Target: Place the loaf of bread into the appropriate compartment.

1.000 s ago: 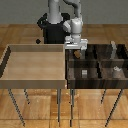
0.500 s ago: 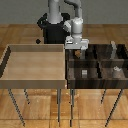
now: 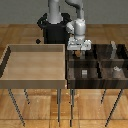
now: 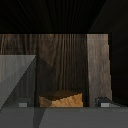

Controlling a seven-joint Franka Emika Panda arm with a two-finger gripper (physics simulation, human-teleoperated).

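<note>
- My gripper had barely shifted over the last second, hanging over the dark bin's rear compartment nearest the pale tray.
- It was open around the loaf of bread, which showed between my fingers.
- Carrying looked still to come; I judged gripping came next.

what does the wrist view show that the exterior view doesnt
Only the wrist view shows the loaf of bread close up, a brown lump between the fingertips, over dark wood.

Only the exterior view shows the pale wood tray, the whole dark compartment bin, small grey blocks in it, and the robot arm.

Both show the end effector over the dark bin's compartments.
</note>
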